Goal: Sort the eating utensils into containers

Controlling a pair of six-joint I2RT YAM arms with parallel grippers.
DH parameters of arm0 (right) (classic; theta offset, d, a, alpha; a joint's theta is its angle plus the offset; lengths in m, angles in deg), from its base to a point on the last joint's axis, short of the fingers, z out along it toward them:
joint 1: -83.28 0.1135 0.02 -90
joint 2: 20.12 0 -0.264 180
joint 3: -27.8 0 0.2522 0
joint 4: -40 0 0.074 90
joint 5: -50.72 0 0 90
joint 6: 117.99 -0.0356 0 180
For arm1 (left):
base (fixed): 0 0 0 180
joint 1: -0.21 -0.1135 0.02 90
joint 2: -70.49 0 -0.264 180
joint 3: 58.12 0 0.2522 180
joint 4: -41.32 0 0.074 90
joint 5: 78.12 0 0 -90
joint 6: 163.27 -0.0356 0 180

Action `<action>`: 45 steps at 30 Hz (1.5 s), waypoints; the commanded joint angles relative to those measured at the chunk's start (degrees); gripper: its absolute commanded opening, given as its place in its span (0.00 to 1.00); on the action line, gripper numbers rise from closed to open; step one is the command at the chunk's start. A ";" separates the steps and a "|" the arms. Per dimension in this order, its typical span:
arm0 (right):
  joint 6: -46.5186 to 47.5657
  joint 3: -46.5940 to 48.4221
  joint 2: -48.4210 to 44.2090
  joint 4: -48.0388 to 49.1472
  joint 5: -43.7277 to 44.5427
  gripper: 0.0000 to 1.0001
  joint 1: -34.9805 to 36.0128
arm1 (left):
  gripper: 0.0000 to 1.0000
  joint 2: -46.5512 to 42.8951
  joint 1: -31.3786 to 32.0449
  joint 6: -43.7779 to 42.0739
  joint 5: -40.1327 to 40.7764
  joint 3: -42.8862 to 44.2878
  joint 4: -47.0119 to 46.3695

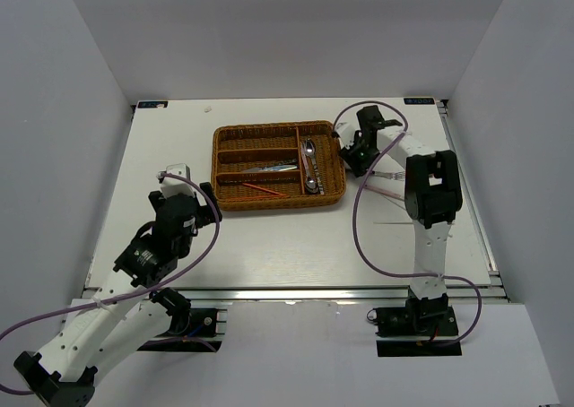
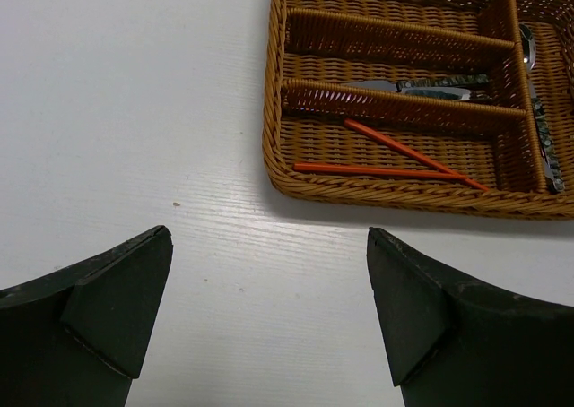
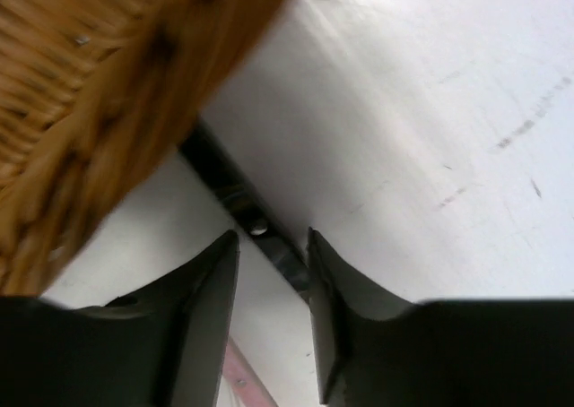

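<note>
Utensils: you've got two spoons [image 1: 310, 165] lying in the crosswise slot at the right end of the wicker tray [image 1: 229, 201]. A knife [image 2: 421, 86] lies in the middle long slot, and red chopsticks [image 2: 386, 169] lie crossed at their right ends in the near long slot. The tray sits mid-table, toward the far side.

A few thin pale pieces [image 1: 387, 174] lie loose on the table [image 1: 269, 246], just right of the tray and beside your right arm.

Right gripper [image 3: 273, 246] is low at the tray's right wall, with the wicker filling the upper left of its wrist view. Its jaws stand narrowly apart, straddling a dark slim utensil [image 3: 260, 228] that runs diagonally along the table beside the tray. The utensil meets the right finger [image 3: 332, 317]. You can't tell from these views whether it's actually clamped. A pink strip [image 3: 238, 371] shows low between the fingers, too blurred to identify.

Left gripper [image 2: 269, 308] has its jaws spread wide and holds nothing. It hangs over bare table, near the tray's near-left corner and not touching it.
</note>
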 commanded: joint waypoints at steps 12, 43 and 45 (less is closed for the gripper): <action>-1.68 -3.62 3.00 12.92 20.98 0.00 -4.63 | 0.98 -0.08 0.39 -0.48 -0.93 -0.32 -0.54; 26.88 36.38 14.95 33.67 4.32 0.00 31.31 | 0.98 -1.30 0.39 -0.30 -0.13 -0.41 -0.54; 27.41 34.37 15.74 35.86 3.71 0.00 30.61 | 0.98 -1.66 0.39 -0.48 -0.75 -0.50 -0.80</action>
